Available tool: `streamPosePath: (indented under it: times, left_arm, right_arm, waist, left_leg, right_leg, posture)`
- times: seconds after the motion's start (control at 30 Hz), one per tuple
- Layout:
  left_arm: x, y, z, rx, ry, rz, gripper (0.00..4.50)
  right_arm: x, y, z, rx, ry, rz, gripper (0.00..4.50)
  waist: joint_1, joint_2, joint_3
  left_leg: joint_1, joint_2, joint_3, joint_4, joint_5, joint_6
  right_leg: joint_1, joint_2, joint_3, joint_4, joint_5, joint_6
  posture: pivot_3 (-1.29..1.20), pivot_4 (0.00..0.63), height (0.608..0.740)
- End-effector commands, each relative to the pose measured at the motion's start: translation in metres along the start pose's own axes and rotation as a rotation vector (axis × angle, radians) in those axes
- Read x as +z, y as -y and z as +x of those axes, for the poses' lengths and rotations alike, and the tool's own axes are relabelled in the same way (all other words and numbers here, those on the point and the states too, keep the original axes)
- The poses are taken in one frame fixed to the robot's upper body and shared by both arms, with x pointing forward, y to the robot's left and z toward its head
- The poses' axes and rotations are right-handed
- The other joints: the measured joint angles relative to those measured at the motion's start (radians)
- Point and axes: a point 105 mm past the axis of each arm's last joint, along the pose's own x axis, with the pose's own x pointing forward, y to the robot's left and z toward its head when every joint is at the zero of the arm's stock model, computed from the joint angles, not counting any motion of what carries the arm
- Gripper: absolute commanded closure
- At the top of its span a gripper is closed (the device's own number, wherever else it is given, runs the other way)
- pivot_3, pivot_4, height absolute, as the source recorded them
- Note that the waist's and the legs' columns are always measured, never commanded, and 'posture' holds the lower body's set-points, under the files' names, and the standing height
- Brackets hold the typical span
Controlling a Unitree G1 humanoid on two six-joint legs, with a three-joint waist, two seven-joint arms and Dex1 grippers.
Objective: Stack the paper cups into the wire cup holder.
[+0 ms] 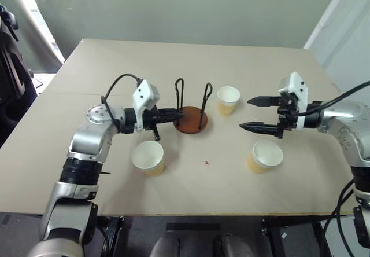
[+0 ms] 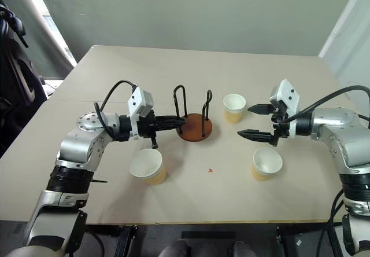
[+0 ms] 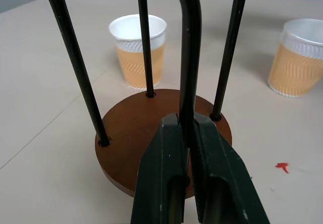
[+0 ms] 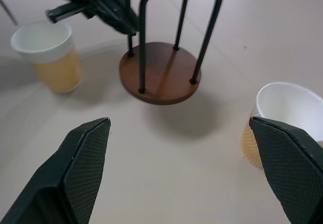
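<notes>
The wire cup holder (image 1: pixel 191 120) is over the table's centre, still empty, with three paper cups standing apart from it at 1 o'clock (image 1: pixel 228 100), 4 o'clock (image 1: pixel 266 156) and 8 o'clock (image 1: pixel 148 157). The left tool (image 3: pixel 189 133) is clamped on one wire loop, carrying the holder just off the table. The right tool (image 1: pixel 258 114) hangs with fingers wide apart between the two right-hand cups; the next move calls for closing on one.
</notes>
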Motion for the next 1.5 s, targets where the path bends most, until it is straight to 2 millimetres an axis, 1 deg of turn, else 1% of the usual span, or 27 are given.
streamPosePath:
  times: [0.03, 0.17, 0.37, 0.7, 0.8, 0.93, 1.23, 1.4, 1.5]
  left_arm:
    - [0.020, 0.011, 0.009, -0.070, 0.049, 0.056, 4.48]
    - [0.016, 0.020, 0.018, -0.122, 0.055, 0.045, 4.48]
    - [0.009, 0.034, 0.031, -0.191, 0.040, 0.054, 4.48]
    - [0.007, 0.035, 0.035, -0.199, 0.018, 0.067, 4.48]
    - [0.005, 0.034, 0.036, -0.188, 0.019, 0.037, 4.48]
    - [0.006, 0.036, 0.035, -0.200, 0.019, 0.025, 3.31]
    - [0.009, 0.038, 0.035, -0.209, 0.017, 0.030, 0.05]
    - [0.010, 0.040, 0.032, -0.225, -0.005, 0.049, 0.01]
    - [0.007, 0.036, 0.029, -0.218, -0.038, 0.092, 0.01]
  right_arm:
    - [0.014, -0.002, -0.018, 0.011, 0.004, -0.060, 0.00]
    - [0.013, -0.002, -0.024, 0.010, -0.007, -0.065, 0.00]
    - [0.014, -0.003, -0.025, 0.005, -0.007, -0.077, 0.00]
    - [0.010, -0.004, -0.027, -0.004, -0.015, -0.084, 0.00]
    - [0.009, -0.003, -0.027, -0.005, -0.018, -0.087, 0.00]
    - [0.007, -0.003, -0.027, -0.005, -0.023, -0.090, 0.00]
    - [0.005, -0.002, -0.027, 0.000, -0.034, -0.097, 0.00]
    - [0.004, -0.002, -0.028, 0.005, -0.038, -0.099, 0.00]
    - [0.003, -0.004, -0.027, 0.019, -0.043, -0.090, 0.00]
  waist:
    - [0.002, 0.000, 0.000]
    - [0.002, 0.000, 0.000]
    - [0.001, 0.000, 0.000]
    - [0.001, 0.000, 0.000]
    - [0.002, 0.000, 0.000]
    - [0.002, 0.000, 0.000]
    - [0.002, 0.000, 0.000]
    - [0.002, 0.000, 0.000]
    - [0.002, 0.000, 0.000]
  left_leg:
    - [0.000, 0.000, 0.000, 0.000, 0.000, 0.000]
    - [-0.001, 0.000, 0.000, 0.001, 0.000, 0.000]
    - [-0.001, 0.000, 0.000, 0.003, 0.000, 0.000]
    - [-0.001, 0.000, 0.000, 0.004, 0.000, 0.001]
    - [-0.001, 0.000, 0.000, 0.004, 0.000, 0.001]
    - [-0.001, 0.000, 0.001, 0.004, 0.000, 0.001]
    - [-0.001, 0.000, 0.001, 0.004, 0.000, 0.001]
    - [0.000, 0.000, 0.002, 0.004, 0.000, 0.001]
    - [0.000, 0.000, 0.002, 0.004, 0.000, 0.001]
  right_leg:
    - [0.000, 0.000, 0.000, 0.000, 0.000, 0.000]
    - [0.000, 0.000, 0.000, 0.000, 0.001, 0.001]
    - [0.000, 0.000, 0.000, 0.000, 0.001, 0.001]
    - [0.001, 0.000, 0.000, 0.000, 0.001, 0.002]
    - [0.001, 0.000, 0.000, 0.000, 0.001, 0.002]
    - [0.001, 0.000, 0.000, 0.000, 0.001, 0.002]
    - [0.001, 0.000, 0.000, 0.000, 0.001, 0.002]
    - [0.001, 0.001, 0.000, 0.000, 0.001, 0.002]
    - [0.001, 0.001, 0.000, 0.000, 0.001, 0.002]
  posture:
    - [0.00, 0.150, 0.740]
    - [0.00, 0.150, 0.740]
    - [0.00, 0.150, 0.740]
    - [0.00, 0.150, 0.740]
    - [0.00, 0.150, 0.740]
    - [0.00, 0.150, 0.740]
    - [0.00, 0.150, 0.740]
    - [0.00, 0.150, 0.740]
    - [0.00, 0.150, 0.740]
